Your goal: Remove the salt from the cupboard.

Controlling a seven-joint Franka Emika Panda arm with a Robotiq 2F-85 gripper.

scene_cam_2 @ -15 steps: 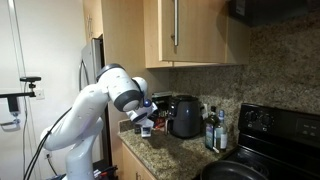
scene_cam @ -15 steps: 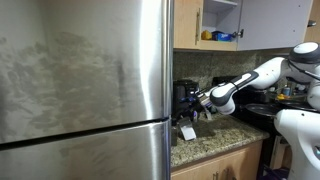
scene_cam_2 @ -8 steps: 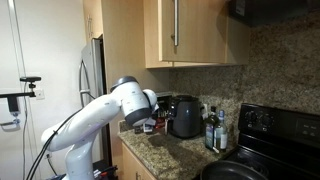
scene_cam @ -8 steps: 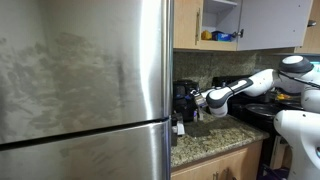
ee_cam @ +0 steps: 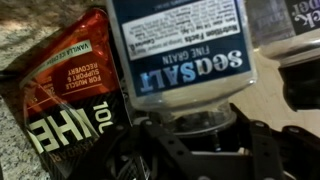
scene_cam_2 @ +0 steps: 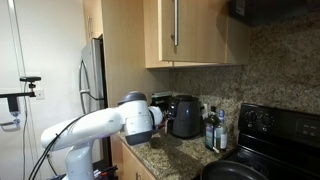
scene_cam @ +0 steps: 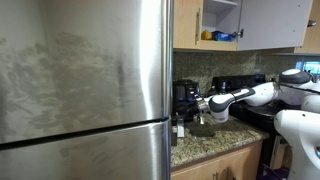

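Over the last second the arm (scene_cam_2: pixel 100 125) had sunk. Earlier the gripper hung above the table in front of the dark rounded appliance (scene_cam: pixel 184 98) with a white object under it. Now the forearm lay low and nearly level in an exterior view, reaching toward the fridge (scene_cam: pixel 85 80). In the exterior view from the other side, the big joint had dropped far enough to hide the gripper altogether.

The wrist view showed the result close up. The salt (ee_cam: pixel 185 50) filled the middle of the picture, its label reading upside down. Its narrow end sat between the dark fingers of the gripper (ee_cam: pixel 200 140), which looked closed on it. Just beside the salt lay a red-brown packet (ee_cam: pixel 60 90), with speckled table (ee_cam: pixel 25 30) showing past it. Whether the salt's base already touched the table could not be told. In one exterior view it showed as a white object beside the fridge, and in the other the arm hid it.

The cupboard (scene_cam: pixel 225 18) stood open high above, well apart from the gripper. Only a yellow item (scene_cam: pixel 206 35) and a blue item (scene_cam: pixel 226 36) showed on its shelf.

So the salt was out of the cupboard and down at table level, and most of the task looked done. What remained, by my reading, was to seat it, release it and draw back. The packet lay close enough that a careless release might nudge it or leave the salt leaning.
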